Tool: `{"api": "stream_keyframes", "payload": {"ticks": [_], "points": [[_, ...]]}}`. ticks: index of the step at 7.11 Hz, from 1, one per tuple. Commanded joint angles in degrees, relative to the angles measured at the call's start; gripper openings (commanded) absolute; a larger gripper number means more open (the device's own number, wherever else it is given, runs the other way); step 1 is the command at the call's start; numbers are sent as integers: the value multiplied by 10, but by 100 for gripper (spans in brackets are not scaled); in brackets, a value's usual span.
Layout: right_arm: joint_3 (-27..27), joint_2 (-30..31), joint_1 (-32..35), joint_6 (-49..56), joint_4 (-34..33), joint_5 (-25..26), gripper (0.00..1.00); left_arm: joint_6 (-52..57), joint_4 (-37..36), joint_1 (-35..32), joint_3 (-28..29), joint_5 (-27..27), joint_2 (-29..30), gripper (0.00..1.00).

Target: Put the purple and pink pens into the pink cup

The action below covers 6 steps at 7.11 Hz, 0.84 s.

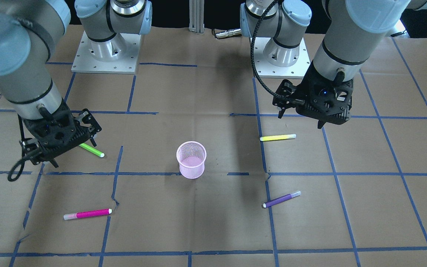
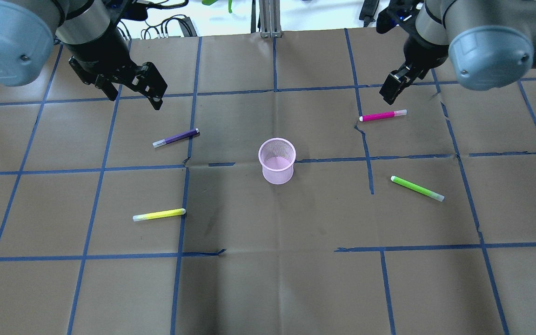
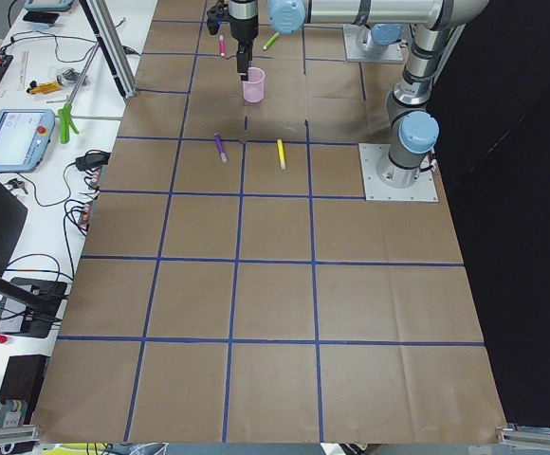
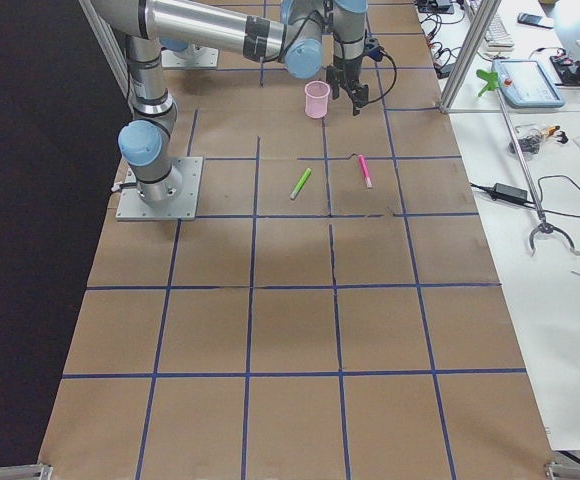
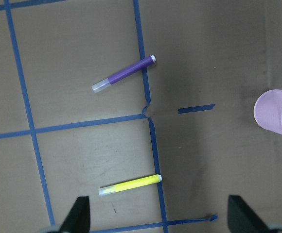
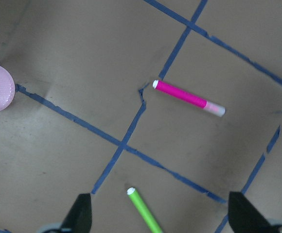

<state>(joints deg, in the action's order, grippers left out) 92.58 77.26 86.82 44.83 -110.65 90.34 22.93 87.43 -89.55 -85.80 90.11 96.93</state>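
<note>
Two robot arms hang above a table covered in brown paper with blue tape lines, and neither holds anything. The left claw (image 5: 158,211) has its fingers (image 5: 80,216) spread wide and empty. The purple pen (image 5: 124,73) lies flat on the paper ahead of it, a little to one side of centre and beyond a yellow pen (image 5: 130,184) that sits just in front of the fingertips. The right claw (image 6: 158,208) is also spread wide and empty. The pink pen (image 6: 188,98) lies flat ahead of it, past the tip of a green pen (image 6: 143,211). The pink cup (image 2: 277,160), made of mesh, stands upright and empty between the two claws, well apart from every pen. It shows at the edge of each wrist view. The left claw is nearer the purple pen and the right claw is nearer the pink pen. Each pen's long axis slants only slightly off the line between its claw's fingers. Each wrist therefore probably needs a turn so the fingers can close across the barrel, followed by a descent.
</note>
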Motion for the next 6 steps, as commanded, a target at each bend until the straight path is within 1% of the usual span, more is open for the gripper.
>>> {"api": "stream_keyframes", "payload": {"ticks": [1, 2, 3, 4, 5, 6], "points": [[6, -59, -2, 102, -40, -2, 100, 224, -7, -1, 0, -12, 5, 98], [8, -95, -2, 162, -121, 5, 100, 288, -9, -1, -1, -12, 9, 98], [14, -118, -2, 232, -135, 5, 100, 356, -9, -1, 1, -6, 25, 98], [15, -137, -2, 302, -137, 2, 100, 366, -8, -2, 1, 28, 46, 98], [9, -165, -2, 406, -174, 3, 100, 367, -8, -4, 2, 78, 68, 98], [6, -186, -2, 433, -204, -4, 100, 372, -9, -5, 3, 96, 91, 98]]}}
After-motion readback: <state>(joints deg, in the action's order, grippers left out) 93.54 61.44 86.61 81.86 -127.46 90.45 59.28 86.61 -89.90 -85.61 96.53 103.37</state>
